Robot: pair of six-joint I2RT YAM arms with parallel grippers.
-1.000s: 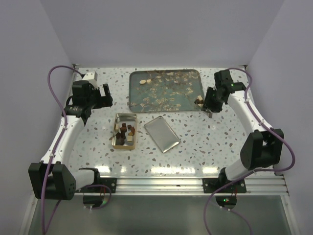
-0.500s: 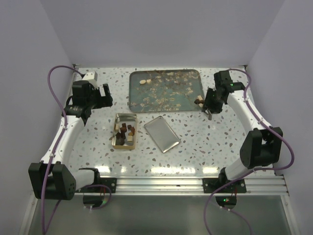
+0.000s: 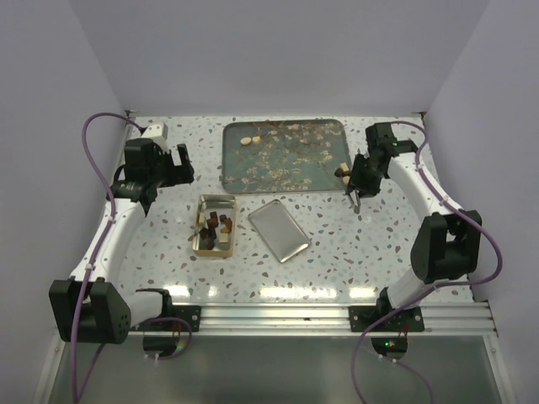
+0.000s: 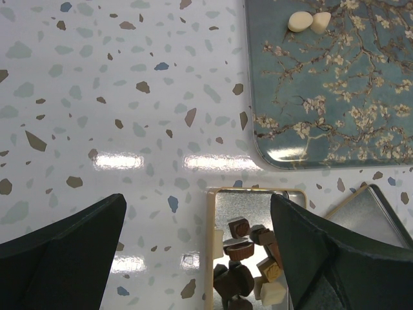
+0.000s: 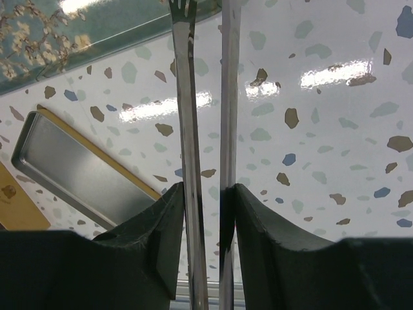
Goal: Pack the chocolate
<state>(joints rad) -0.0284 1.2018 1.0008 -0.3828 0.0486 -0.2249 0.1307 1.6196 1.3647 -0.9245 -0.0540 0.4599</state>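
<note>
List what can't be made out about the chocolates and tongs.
- Right wrist view: the top edge cuts off the tongs' tips and anything between them.
- Top view: the dark speck at the tongs' end is too small to identify.
- Left wrist view: the bottom edge cuts the tin, so its chocolates cannot be counted.

Robotics lab test cell. Two arms, the left arm point(image 3: 118, 227) and the right arm point(image 3: 418, 183), are bolted to an aluminium rail point(image 3: 278, 316) at the near edge of a white terrazzo table point(image 3: 354, 252). Plain pale walls point(image 3: 278, 59) box the table in on three sides. Purple cables point(image 3: 84, 135) loop off both arms; a green status light point(image 3: 386, 344) glows below the rail. The right gripper point(image 5: 205, 194) clamps metal tongs point(image 5: 185, 116).
</note>
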